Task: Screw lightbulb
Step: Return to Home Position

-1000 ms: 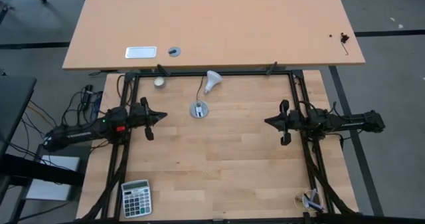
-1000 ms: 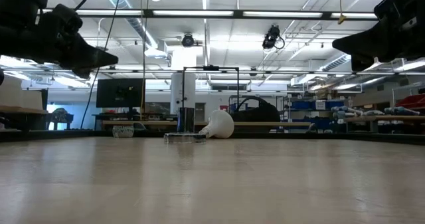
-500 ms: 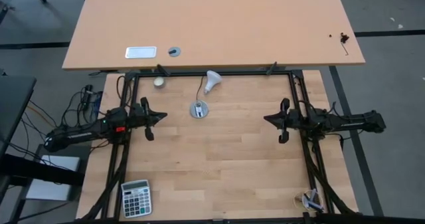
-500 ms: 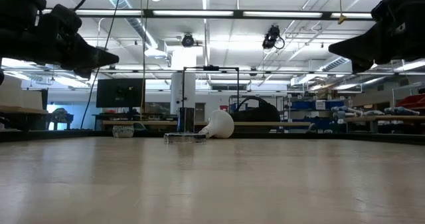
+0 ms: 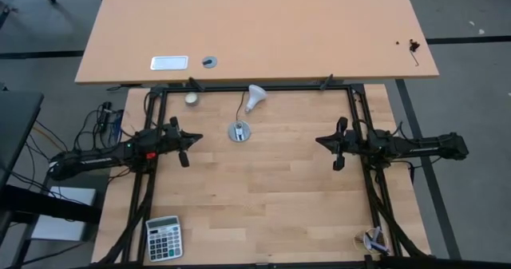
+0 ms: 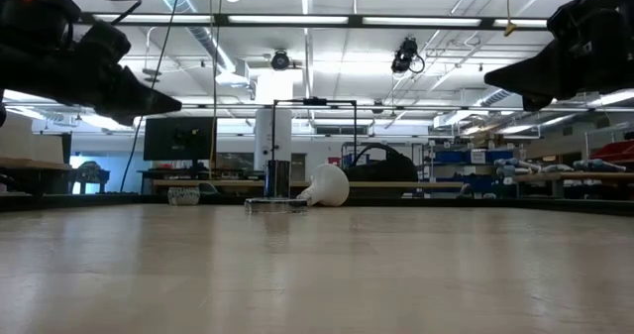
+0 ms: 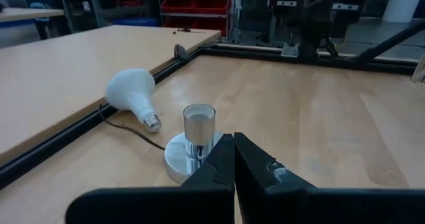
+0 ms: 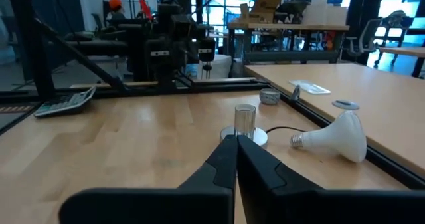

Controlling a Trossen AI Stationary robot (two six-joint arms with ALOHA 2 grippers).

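Jaws — left and right — pressed together; lightbulb (image 5: 255, 96) lies well apart from both.

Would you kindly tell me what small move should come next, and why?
Probably draw the left gripper and right gripper back to rest: both are shut, holding nothing, and the lightbulb lies on its side beside the empty socket.

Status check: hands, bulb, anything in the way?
Left hand shut, empty, raised, left side. Right hand shut, empty, raised, right side. Lightbulb lying on its side beside socket, not screwed in. Thin cord trails beside it.
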